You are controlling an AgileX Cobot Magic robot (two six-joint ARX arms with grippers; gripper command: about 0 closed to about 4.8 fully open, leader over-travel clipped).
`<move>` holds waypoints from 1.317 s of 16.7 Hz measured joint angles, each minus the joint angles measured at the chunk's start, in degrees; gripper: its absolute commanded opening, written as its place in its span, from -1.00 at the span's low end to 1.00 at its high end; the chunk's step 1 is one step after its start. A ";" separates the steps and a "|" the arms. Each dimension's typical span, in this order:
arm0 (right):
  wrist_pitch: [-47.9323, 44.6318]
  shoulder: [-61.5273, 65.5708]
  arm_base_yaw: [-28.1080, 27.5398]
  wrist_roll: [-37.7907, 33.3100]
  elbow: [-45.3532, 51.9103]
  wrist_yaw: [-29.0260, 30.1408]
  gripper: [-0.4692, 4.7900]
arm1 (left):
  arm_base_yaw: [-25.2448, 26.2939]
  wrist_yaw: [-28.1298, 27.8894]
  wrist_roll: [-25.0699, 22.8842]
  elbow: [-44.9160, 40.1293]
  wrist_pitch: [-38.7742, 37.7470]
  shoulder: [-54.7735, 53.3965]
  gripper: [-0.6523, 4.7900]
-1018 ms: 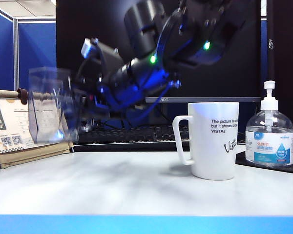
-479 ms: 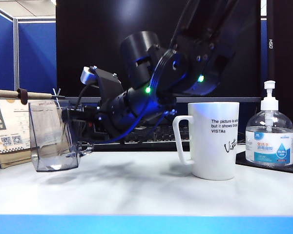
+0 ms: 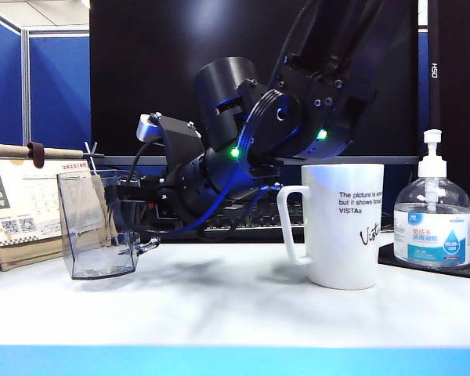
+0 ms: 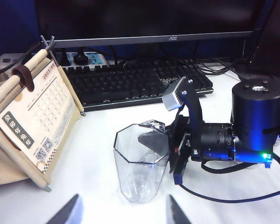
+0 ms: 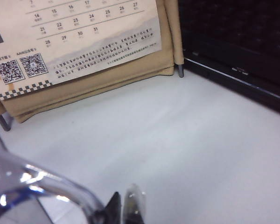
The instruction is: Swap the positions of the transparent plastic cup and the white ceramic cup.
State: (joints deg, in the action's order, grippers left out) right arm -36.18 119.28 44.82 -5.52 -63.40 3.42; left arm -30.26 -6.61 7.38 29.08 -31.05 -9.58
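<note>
The transparent plastic cup is held at the left of the table with its base a little above the table surface, close to a desk calendar. My right gripper reaches across from the right and is shut on the cup's rim, one finger inside; its fingertips are pressed together. The white ceramic cup stands right of centre, handle to the left, untouched. My left gripper hangs open above the table, well back from the transparent plastic cup, with nothing between its fingers.
A tan desk calendar leans at the far left, right behind the clear cup. A black keyboard and a monitor run along the back. A pump bottle with a blue label stands at the far right, beside the mug.
The right arm has come down and carried the transparent cup from the air at the left to just above the table, a little further right. The white mug and bottle have not moved.
</note>
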 measured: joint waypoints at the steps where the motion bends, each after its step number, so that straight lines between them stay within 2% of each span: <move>1: -0.04 0.07 0.00 0.00 -0.02 -0.07 -0.84 | 0.00 0.02 0.00 0.00 0.00 0.00 0.11; 2: -0.31 0.26 0.00 0.00 -0.02 -0.26 -0.71 | 0.00 0.00 0.00 0.00 0.00 0.02 0.11; 4: -0.46 1.46 0.00 0.00 -0.17 -0.39 -0.32 | 0.00 0.04 0.00 0.00 0.00 0.02 0.11; 8: -0.48 2.05 0.00 -0.02 -0.20 -0.44 0.07 | 0.00 0.09 0.00 0.00 0.00 0.02 0.11; 10: -0.48 2.05 0.00 -0.02 -0.17 -0.44 0.20 | 0.00 0.11 -0.02 0.00 0.00 0.02 0.11; 14: -0.39 2.05 0.00 0.00 -0.17 -0.74 0.23 | 0.00 -0.04 -0.07 0.00 0.00 0.02 0.11; 15: -0.09 1.99 0.00 0.17 -0.17 -1.07 0.27 | 0.00 -0.04 -0.24 0.00 0.00 0.02 0.11; 17: 2.91 1.01 0.00 2.91 -0.15 -2.21 0.48 | 0.00 -0.04 -0.26 0.00 0.00 0.04 0.11; 22: 9.01 -2.03 0.11 4.31 -0.22 -3.48 0.50 | 0.00 -0.04 -1.20 0.00 0.22 0.07 0.11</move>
State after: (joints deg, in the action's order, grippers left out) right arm -27.18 117.25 44.93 -1.21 -63.61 -0.05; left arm -30.26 -6.66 6.17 29.08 -30.83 -9.52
